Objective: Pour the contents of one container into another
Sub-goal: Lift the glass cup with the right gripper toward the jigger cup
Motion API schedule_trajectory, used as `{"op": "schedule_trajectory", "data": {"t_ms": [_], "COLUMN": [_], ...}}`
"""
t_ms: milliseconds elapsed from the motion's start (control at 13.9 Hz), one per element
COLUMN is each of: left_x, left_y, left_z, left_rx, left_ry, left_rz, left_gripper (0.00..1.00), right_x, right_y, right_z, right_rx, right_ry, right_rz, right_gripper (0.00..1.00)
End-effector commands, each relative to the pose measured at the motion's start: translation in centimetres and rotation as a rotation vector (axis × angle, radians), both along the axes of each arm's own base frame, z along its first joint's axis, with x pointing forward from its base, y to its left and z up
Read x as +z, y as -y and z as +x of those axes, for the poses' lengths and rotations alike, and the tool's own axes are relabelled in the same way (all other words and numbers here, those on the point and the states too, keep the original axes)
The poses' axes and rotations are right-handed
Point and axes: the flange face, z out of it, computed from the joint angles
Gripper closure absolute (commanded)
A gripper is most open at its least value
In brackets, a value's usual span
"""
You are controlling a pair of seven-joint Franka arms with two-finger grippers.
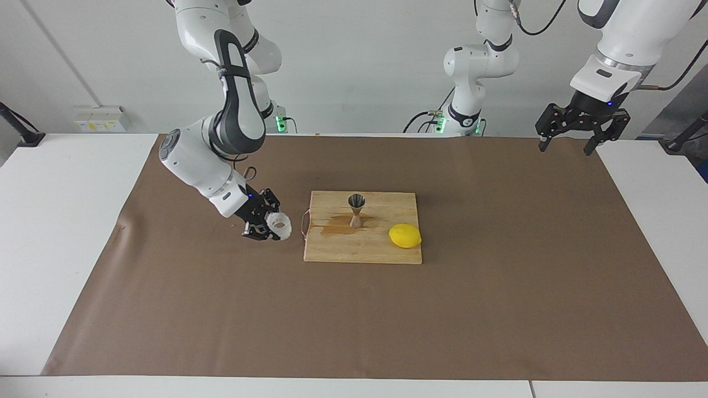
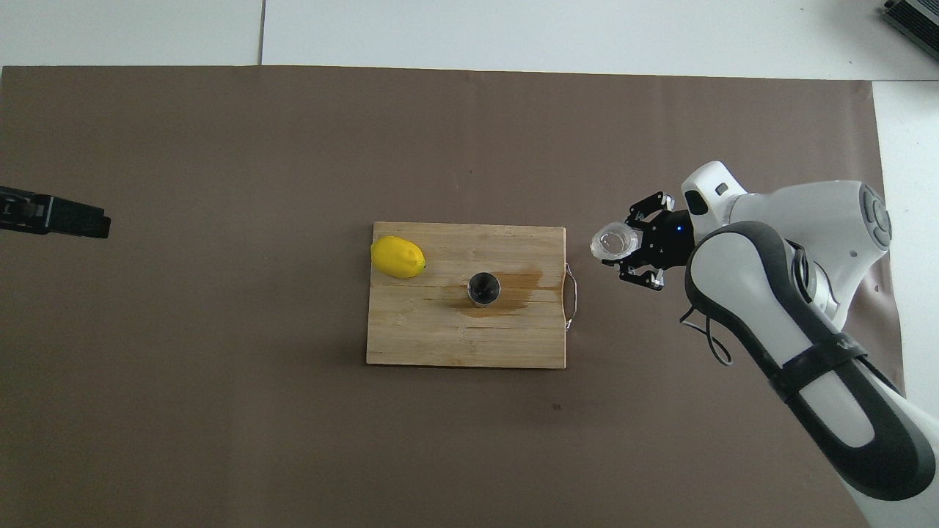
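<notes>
Your right gripper point(image 1: 272, 225) grips the small translucent whitish faceted cup point(image 1: 278, 225) over the brown mat point(image 1: 498, 309), beside the wooden board point(image 1: 362, 249). The shiny steel hourglass jigger point(image 1: 356, 210) stands upright on that board; carrying and pouring remain. Your left gripper point(image 1: 569, 142) waits open above the mat's edge.

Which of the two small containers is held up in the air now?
The translucent faceted cup, gripped by the right tool; the steel jigger stands free on the cutting board.

One cup point(image 1: 279, 225), one jigger point(image 1: 356, 210) — one lemon point(image 1: 405, 236), one board point(image 1: 362, 249)
</notes>
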Motion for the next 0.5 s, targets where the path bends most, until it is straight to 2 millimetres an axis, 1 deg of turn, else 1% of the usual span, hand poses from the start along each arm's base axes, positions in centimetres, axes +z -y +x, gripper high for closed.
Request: {"op": "schedule_trajectory", "data": {"t_ms": [0, 216, 360, 432], "left_x": [0.1, 0.0, 0.0, 0.0], "left_y": [-0.1, -0.1, 0.0, 0.0], "left_z": [-0.2, -0.2, -0.2, -0.2], "left_rx": [-0.014, -0.014, -0.014, -0.011], "left_ry": [0.004, 0.004, 0.004, 0.004], "left_rz": [-0.006, -0.005, -0.003, -0.002], "left_gripper": [0.00, 0.00, 0.00, 0.00], "right_x": [2.3, 3.6, 4.4, 4.5], "right_y": [-3.5, -7.9, -11.6, -12.8], "right_z": [0.3, 0.1, -0.7, -1.1], "right_rx": [-0.019, -0.021, -0.001, 0.004], "right_ry": [-0.002, -0.006, 0.004, 0.007], "right_rz": [-0.059, -0.113, -0.163, -0.195], "right_gripper": [0.83, 0.83, 0.83, 0.83]}}
